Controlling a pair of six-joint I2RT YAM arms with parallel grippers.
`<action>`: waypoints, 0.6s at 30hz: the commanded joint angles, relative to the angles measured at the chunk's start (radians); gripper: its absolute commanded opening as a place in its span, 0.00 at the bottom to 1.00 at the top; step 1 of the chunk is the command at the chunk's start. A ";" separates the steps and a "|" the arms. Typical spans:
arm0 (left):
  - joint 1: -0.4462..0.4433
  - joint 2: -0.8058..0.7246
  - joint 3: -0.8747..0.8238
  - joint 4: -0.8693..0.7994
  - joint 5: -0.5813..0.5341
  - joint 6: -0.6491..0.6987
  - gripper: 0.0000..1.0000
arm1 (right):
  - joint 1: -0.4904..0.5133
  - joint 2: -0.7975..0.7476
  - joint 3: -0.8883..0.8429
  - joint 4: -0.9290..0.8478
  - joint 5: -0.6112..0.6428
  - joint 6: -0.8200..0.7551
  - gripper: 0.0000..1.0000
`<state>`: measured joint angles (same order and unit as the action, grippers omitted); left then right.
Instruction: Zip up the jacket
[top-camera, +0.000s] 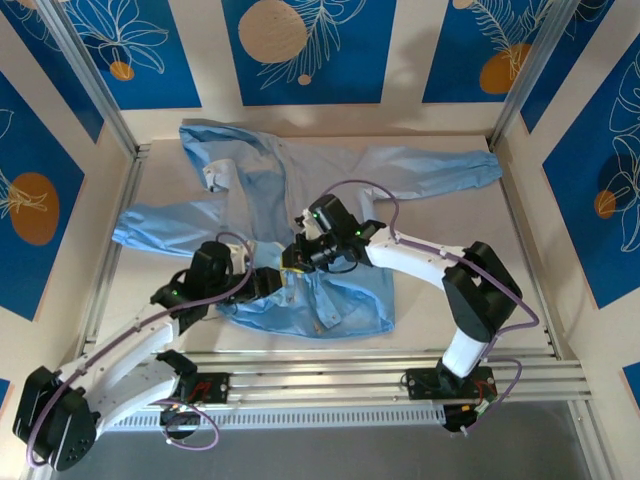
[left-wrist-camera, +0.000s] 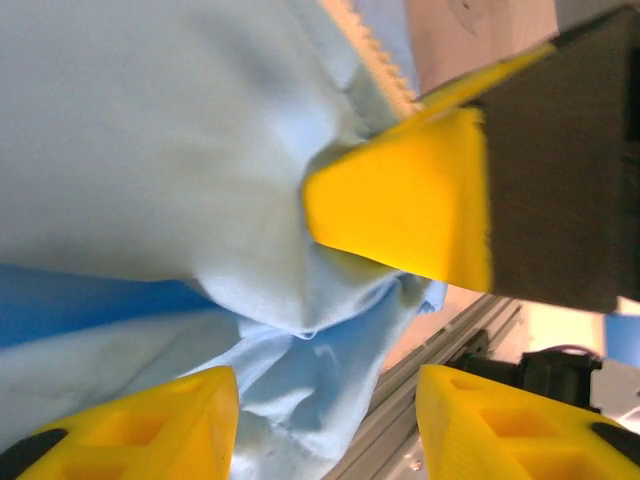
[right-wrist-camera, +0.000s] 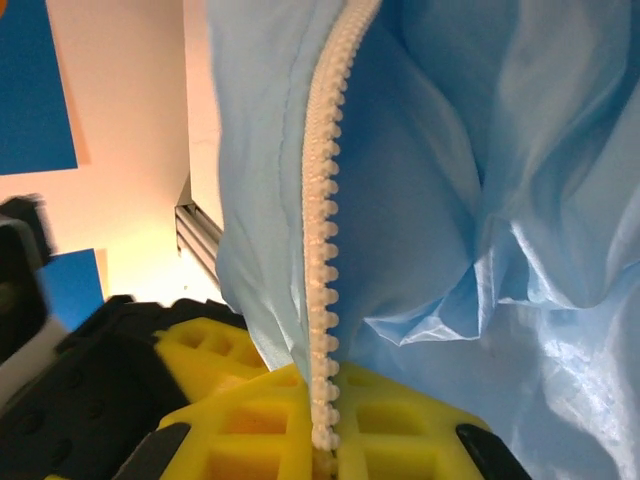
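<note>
Reaching inward over the thin, crumpled jacket (top-camera: 330, 165), right gripper (right-wrist-camera: 322, 400) clamps its toothed whitish zipper strip (right-wrist-camera: 322, 250); left gripper (left-wrist-camera: 325, 400) angles in opposite, its 2 yellow fingers (left-wrist-camera: 150, 420) apart.

From above, the tips of the left gripper (top-camera: 268, 283) and the right gripper (top-camera: 300, 256) are too small to make out. The arms cover the part of the jacket (top-camera: 330, 190) under them. In the right wrist view, the zipper (right-wrist-camera: 322, 230) goes down between the pinched fingers (right-wrist-camera: 240, 410), and its end is lost there (its top runs off the picture too). In the left wrist view, the right gripper's yellow finger (left-wrist-camera: 400, 215), just ahead of the left one's own, is blurry and cut by the edge.
</note>
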<state>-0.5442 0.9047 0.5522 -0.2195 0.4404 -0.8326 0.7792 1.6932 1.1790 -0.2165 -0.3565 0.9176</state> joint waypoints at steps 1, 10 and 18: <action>0.011 -0.029 0.115 -0.268 -0.049 0.185 0.51 | 0.008 -0.030 0.096 -0.194 0.050 -0.100 0.09; -0.046 0.067 0.153 -0.191 0.028 0.217 0.52 | 0.009 0.026 0.185 -0.286 0.034 -0.116 0.10; -0.081 0.112 0.051 0.057 0.059 0.084 0.50 | 0.011 0.059 0.200 -0.285 0.030 -0.101 0.10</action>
<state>-0.6205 1.0080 0.6357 -0.2661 0.4664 -0.7017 0.7799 1.7348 1.3434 -0.4671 -0.3172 0.8204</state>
